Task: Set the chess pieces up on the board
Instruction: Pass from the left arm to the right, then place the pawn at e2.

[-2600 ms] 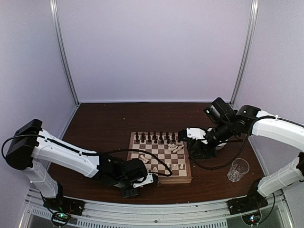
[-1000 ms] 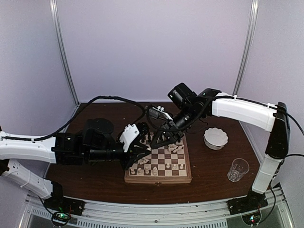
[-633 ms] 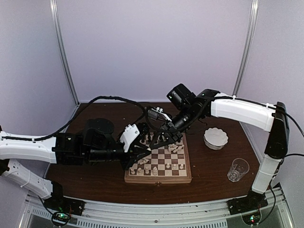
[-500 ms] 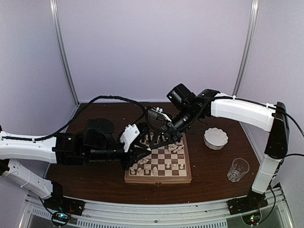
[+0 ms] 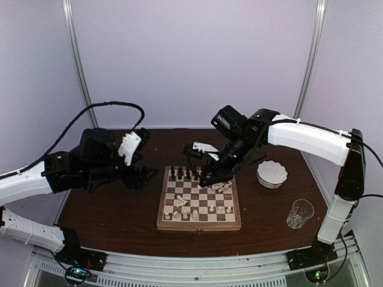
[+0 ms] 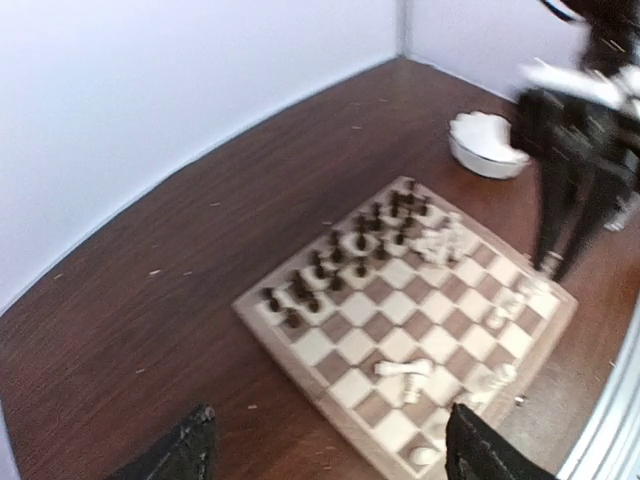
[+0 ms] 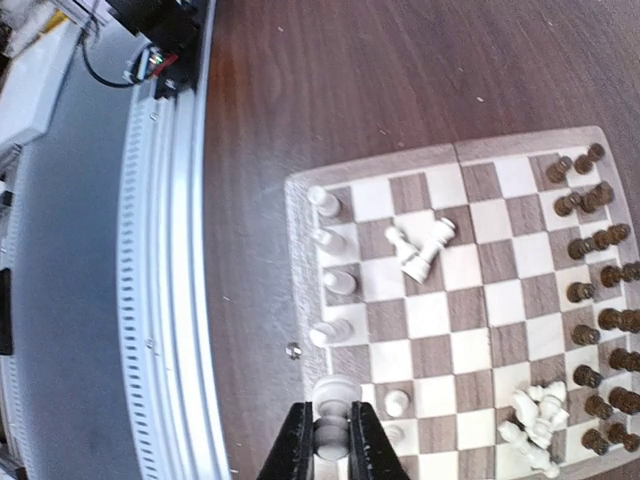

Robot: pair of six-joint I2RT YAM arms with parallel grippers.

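Placement step: right gripper (image 7: 332, 440) gripped a white chess piece (image 7: 332, 398) over the board (image 7: 440, 315); left gripper (image 6: 330, 440) stood open. Next, probably, seating it upright.

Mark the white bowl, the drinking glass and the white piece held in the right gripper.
white bowl (image 5: 272, 182), top external view, near outer wall.
drinking glass (image 5: 299, 215), top external view, middle of its side wall.
held white piece (image 7: 334, 392), right wrist view, its rounded top.

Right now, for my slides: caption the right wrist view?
Right gripper clamps a white chess piece over the partly set board.
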